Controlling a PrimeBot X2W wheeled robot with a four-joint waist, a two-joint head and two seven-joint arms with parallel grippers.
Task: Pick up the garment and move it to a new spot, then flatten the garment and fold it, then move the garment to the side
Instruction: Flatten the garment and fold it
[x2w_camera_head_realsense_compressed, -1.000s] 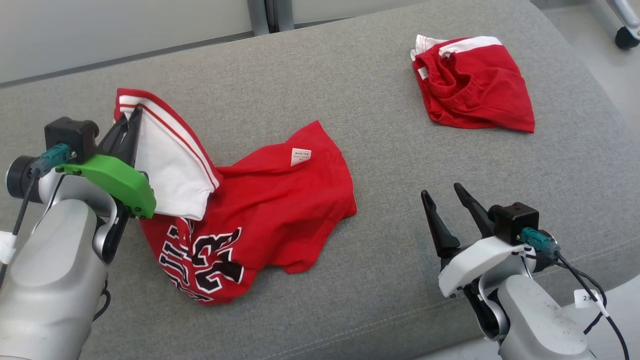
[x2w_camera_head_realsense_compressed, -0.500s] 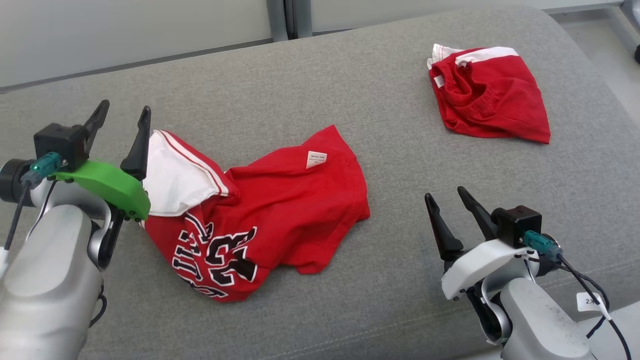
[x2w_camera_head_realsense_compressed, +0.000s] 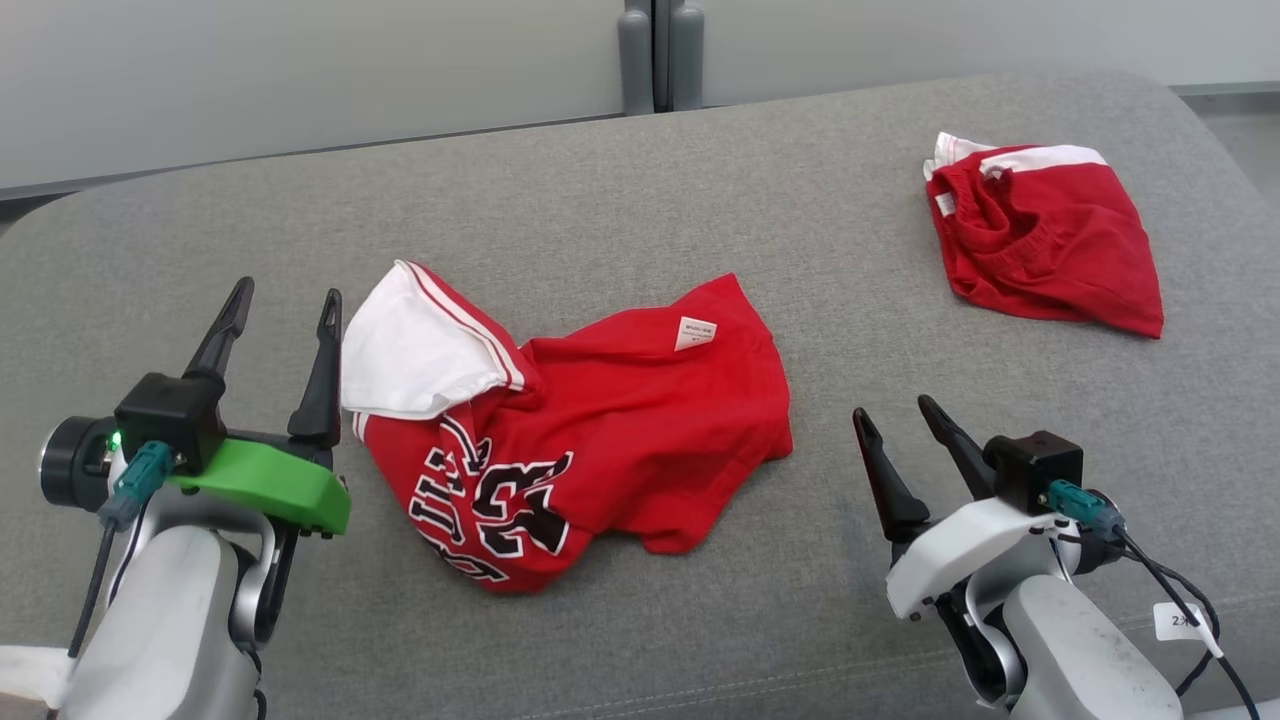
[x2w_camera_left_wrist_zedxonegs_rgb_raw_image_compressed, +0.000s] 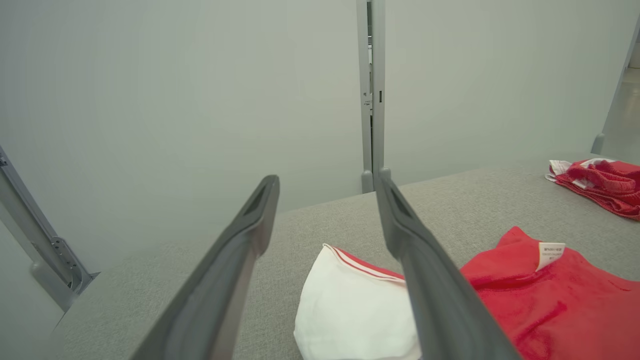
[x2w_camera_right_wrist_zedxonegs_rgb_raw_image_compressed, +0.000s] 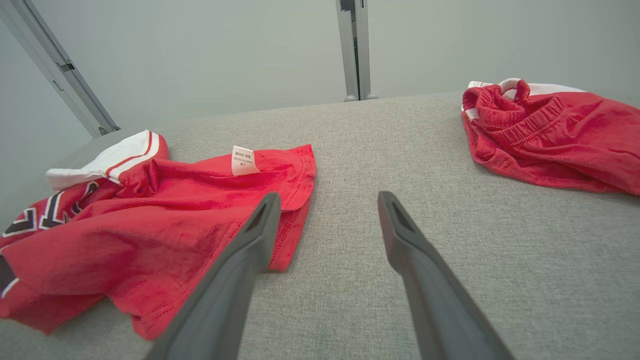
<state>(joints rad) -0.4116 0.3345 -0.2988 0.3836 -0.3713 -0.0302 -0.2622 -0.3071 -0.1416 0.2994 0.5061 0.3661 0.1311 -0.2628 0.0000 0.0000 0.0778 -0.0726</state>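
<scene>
Jaws wide apart on both grippers, nothing between either pair. Left gripper (x2w_camera_head_realsense_compressed: 288, 292) hovers over the near-left part of the grey cushion (x2w_camera_head_realsense_compressed: 700, 170), fingers pointing away from the robot. Its inner finger is just beside the white panel (x2w_camera_head_realsense_compressed: 415, 350) of the red jersey (x2w_camera_head_realsense_compressed: 640, 420); contact not clear. Jersey lies crumpled on the cushion, left of middle, between the two grippers. White panel with red stripes is folded over at the jersey's left end. Black-and-white lettering (x2w_camera_head_realsense_compressed: 495, 495) faces up at the near end, partly creased. Small white label (x2w_camera_head_realsense_compressed: 696, 333) sits on the far edge. Right gripper (x2w_camera_head_realsense_compressed: 891, 407) hovers at near-right, fingers pointing away and slightly left, apart from the jersey; the jersey's right hem is near it on the left. Second red garment (x2w_camera_head_realsense_compressed: 1050, 250), with elastic waistband and a white stripe, is bunched at the far-right of the cushion, well apart from the jersey. Pale wall behind, with a grey vertical post (x2w_camera_head_realsense_compressed: 652, 50) near the middle.
</scene>
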